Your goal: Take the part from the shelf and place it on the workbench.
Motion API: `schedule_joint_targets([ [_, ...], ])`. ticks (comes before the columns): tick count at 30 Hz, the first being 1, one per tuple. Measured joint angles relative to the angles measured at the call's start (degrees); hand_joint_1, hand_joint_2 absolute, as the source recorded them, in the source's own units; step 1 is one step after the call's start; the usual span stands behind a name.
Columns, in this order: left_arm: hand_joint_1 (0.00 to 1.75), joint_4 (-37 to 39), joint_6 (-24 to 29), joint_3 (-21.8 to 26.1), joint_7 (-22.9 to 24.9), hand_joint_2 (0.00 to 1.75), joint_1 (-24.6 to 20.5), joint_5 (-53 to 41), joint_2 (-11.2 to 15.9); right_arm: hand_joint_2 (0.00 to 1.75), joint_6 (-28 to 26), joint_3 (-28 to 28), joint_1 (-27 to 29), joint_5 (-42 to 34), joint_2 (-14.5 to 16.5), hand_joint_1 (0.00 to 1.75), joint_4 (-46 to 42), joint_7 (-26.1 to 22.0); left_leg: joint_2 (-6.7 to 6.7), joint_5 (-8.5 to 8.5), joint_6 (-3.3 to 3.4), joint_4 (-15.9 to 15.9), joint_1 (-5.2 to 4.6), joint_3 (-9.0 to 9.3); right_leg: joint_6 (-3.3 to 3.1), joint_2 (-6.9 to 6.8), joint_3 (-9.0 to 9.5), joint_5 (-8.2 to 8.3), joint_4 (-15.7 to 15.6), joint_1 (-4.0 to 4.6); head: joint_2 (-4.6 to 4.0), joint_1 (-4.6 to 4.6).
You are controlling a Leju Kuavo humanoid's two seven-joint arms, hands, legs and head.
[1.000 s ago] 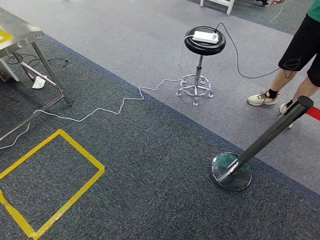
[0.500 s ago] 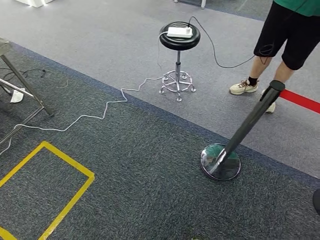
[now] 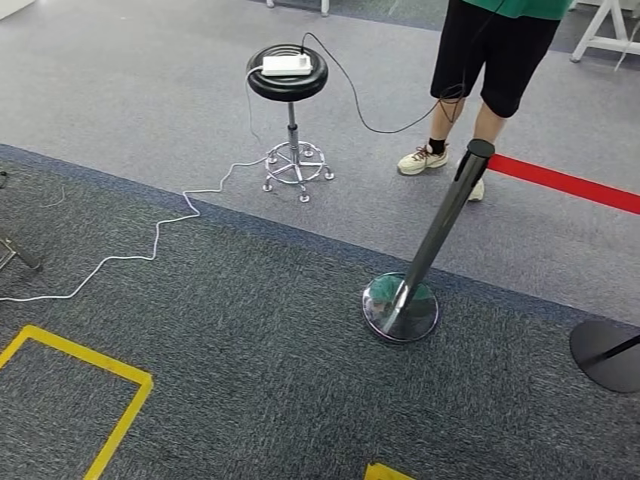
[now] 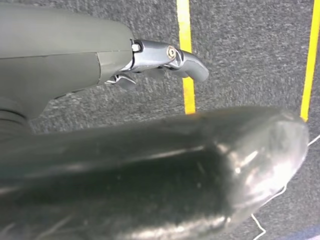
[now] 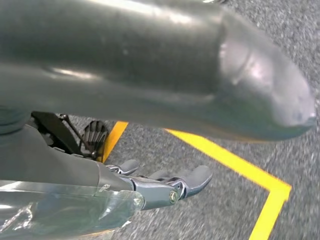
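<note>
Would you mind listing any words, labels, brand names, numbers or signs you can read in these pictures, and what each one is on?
None: no readable text in any view.
The white power strip on the black stool shows no legible marking; it is too small to tell.
The red belt from the stanchion post is plain.
The yellow floor tape forms plain lines, no characters.

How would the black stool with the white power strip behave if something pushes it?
The stool would probably roll, since its chrome base seems to carry small casters. On its single thin post it may also tip easily. The power strip lies loose on the seat and could slide off, dragged by its cables.
</note>
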Motion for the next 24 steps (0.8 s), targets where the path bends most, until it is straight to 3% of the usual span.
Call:
schedule_joint_targets([
  [1, 0.00, -0.11, -0.11, 0.01, -0.14, 0.00, 0.03, 0.30, 0.00, 0.00, 0.05, 0.00, 0.02, -0.25, -0.01, 0.00, 0.00, -0.05, 0.64, 0.09, 0.40, -0.12, 0.02, 0.08, 0.23, -1.40, -0.73, -1.00, 1.49, 0.04, 0.00, 0.16],
  [3, 0.00, -0.34, -0.33, 0.01, -0.35, 0.00, 0.25, 0.86, 0.01, 0.00, 0.18, 0.00, -0.28, -0.64, -0.05, 0.00, 0.00, -0.15, 2.07, 0.06, 0.91, -0.20, -0.11, 0.15, 0.58, -4.56, -3.80, -4.86, 8.33, 0.10, 0.00, 0.46],
  [5, 0.00, -0.56, -0.50, 0.01, -0.38, 0.00, 0.39, 1.35, 0.01, 0.00, 0.37, 0.00, -0.45, -0.95, -0.08, 0.00, 0.00, -0.18, 3.55, -0.04, 1.03, -0.19, -0.25, 0.20, 0.84, -5.59, -7.00, -7.83, 15.40, 0.07, 0.00, 0.49],
  [6, 0.00, -0.67, -0.61, 0.01, -0.38, 0.00, 0.38, 1.56, 0.01, 0.00, 0.44, 0.00, -0.41, -1.09, -0.10, 0.00, 0.00, -0.18, 4.18, -0.11, 1.00, -0.18, -0.27, 0.28, 0.90, -5.73, -7.29, -7.79, 16.31, 0.06, 0.00, 0.50],
  [7, 0.00, -0.77, -0.69, 0.01, -0.38, 0.00, 0.36, 1.78, 0.01, 0.00, 0.50, 0.00, -0.35, -1.23, -0.12, 0.00, 0.00, -0.19, 4.79, -0.22, 0.91, -0.18, -0.26, 0.44, 0.89, -5.91, -6.33, -6.68, 14.79, 0.06, 0.00, 0.50],
  [8, 0.00, -0.83, -0.76, 0.01, -0.38, 0.00, 0.35, 1.94, -0.01, 0.00, 0.53, 0.00, -0.31, -1.33, -0.14, 0.00, 0.00, -0.20, 5.39, -0.39, 0.76, -0.17, -0.24, 0.69, 0.84, -6.37, -4.30, -4.90, 11.24, 0.06, 0.00, 0.50],
  [10, 0.00, -0.95, -0.75, 0.01, -0.38, 0.00, 0.36, 2.10, 0.04, 0.00, 0.69, 0.00, -0.35, -1.46, -0.15, 0.00, 0.01, -0.25, 6.47, -0.90, 0.21, -0.09, -0.48, 1.22, 0.51, -8.69, 0.04, -1.95, 3.41, 0.13, 0.00, 0.50],
  [12, 0.00, -1.15, -0.66, 0.01, -0.39, 0.00, 0.29, 2.11, 0.13, 0.00, 0.89, 0.00, -0.45, -1.59, -0.14, 0.00, 0.01, -0.31, 7.33, -1.23, -0.44, -0.11, -0.81, 1.64, -0.08, -9.76, 1.66, -1.11, 0.29, 0.25, 0.00, 0.42],
  [14, 0.00, -1.31, -0.56, 0.01, -0.40, 0.00, 0.12, 2.11, 0.12, 0.00, 1.08, 0.00, -0.39, -1.86, -0.15, 0.00, 0.00, -0.46, 8.03, -1.31, -1.04, -0.34, -0.78, 1.88, -0.81, -8.51, 1.43, -0.92, 0.25, 0.27, 0.00, 0.33],
  [16, 0.00, -1.35, -0.49, -0.01, -0.45, 0.00, 0.04, 2.14, -0.01, 0.00, 1.32, 0.00, -0.34, -2.18, -0.16, 0.00, 0.00, -0.68, 6.52, -2.56, -1.61, 0.92, -0.57, 1.38, -1.46, -7.38, 1.33, -0.67, 0.00, 0.13, 0.00, 0.21],
  [18, 0.00, -1.37, -0.46, -0.01, -0.54, 0.00, 0.15, 2.23, -0.10, 0.00, 1.44, 0.01, -0.48, -2.29, -0.18, 0.00, 0.00, -0.78, 3.91, -5.97, -1.89, 6.78, -0.44, -1.40, -1.92, -6.16, 1.26, -0.49, -0.14, 0.06, 0.00, 0.03],
  [20, 0.00, -1.38, -0.41, -0.01, -0.58, 0.00, 0.34, 2.31, -0.15, 0.00, 1.44, 0.02, -0.57, -2.26, -0.19, 0.00, 0.00, -0.79, 3.02, -8.89, -1.88, 14.47, -0.44, -5.46, -2.10, -4.71, 1.15, -0.45, -0.14, 0.13, 0.00, -0.05],
  [21, 0.00, -1.38, -0.38, -0.01, -0.59, 0.00, 0.38, 2.31, -0.18, 0.00, 1.44, 0.02, -0.53, -2.25, -0.19, 0.00, 0.00, -0.79, 2.93, -8.83, -1.82, 16.29, -0.44, -6.65, -2.10, -3.93, 1.15, -0.44, -0.14, 0.15, 0.00, -0.06],
  [22, 0.00, -1.38, -0.35, -0.01, -0.60, 0.00, 0.41, 2.31, -0.21, 0.00, 1.43, 0.02, -0.48, -2.25, -0.19, 0.00, 0.00, -0.79, 2.85, -7.55, -1.74, 15.88, -0.41, -6.80, -2.06, -3.15, 1.18, -0.41, -0.13, 0.14, 0.00, -0.07],
  [24, 0.00, -1.39, -0.31, -0.01, -0.63, 0.00, 0.41, 2.31, -0.23, 0.00, 1.42, 0.02, -0.45, -2.26, -0.20, 0.00, 0.00, -0.79, 1.65, -3.05, -1.65, 9.52, -0.19, -4.27, -1.87, -1.69, 1.25, -0.30, -0.12, 0.06, 0.00, -0.08],
])
